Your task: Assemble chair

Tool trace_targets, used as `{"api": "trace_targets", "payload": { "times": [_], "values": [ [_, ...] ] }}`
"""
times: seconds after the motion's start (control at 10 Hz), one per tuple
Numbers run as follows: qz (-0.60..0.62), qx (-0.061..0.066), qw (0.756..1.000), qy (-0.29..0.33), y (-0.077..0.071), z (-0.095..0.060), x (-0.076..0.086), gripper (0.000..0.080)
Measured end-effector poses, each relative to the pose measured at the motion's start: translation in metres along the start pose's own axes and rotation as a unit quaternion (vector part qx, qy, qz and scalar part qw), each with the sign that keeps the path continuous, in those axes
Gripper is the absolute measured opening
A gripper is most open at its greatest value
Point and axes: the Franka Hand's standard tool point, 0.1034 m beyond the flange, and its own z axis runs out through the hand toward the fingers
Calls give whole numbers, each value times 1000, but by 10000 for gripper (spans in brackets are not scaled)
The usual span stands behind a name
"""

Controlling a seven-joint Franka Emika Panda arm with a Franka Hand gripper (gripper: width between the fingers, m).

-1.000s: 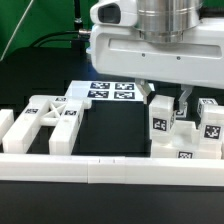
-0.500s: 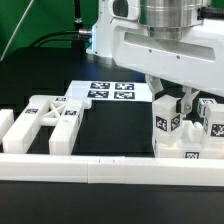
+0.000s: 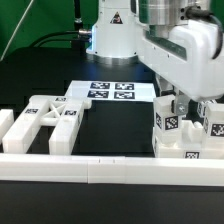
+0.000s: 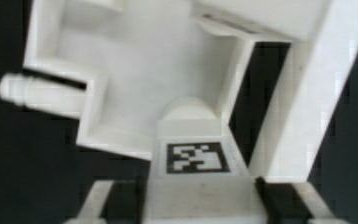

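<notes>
Currently, assembly appears early: the gripper [image 3: 178, 104] clamps a tagged chair block [image 3: 168, 122] at the exterior view's right, near the border rail [image 3: 100, 168], while the cut-out frame [image 3: 50, 118] lies unjoined.

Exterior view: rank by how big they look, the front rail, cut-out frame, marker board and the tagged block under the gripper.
Largest: front rail, spanning the picture.
Next: cut-out frame, then marker board; the board lies farther back.
Smallest: tagged block.
</notes>
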Motion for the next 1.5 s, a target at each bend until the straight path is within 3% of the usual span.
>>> {"api": "trace_targets", "payload": {
  "times": [0.3, 0.6, 0.7, 0.8, 0.9, 1.4, 1.5],
  "values": [
    [107, 16, 994, 3, -4, 1, -6, 287],
    [122, 18, 992, 0, -4, 2, -7, 287],
    [101, 18, 995, 0, -4, 3, -7, 469],
    [89, 17, 996, 0, -4, 4, -6, 588],
    [53, 17, 998, 1, -4, 4, -6, 630],
    [-128, 16, 992, 4, -4, 4, -6, 649],
    [-209, 1, 978, 5, -2, 4, -3, 649]
  ]
}}
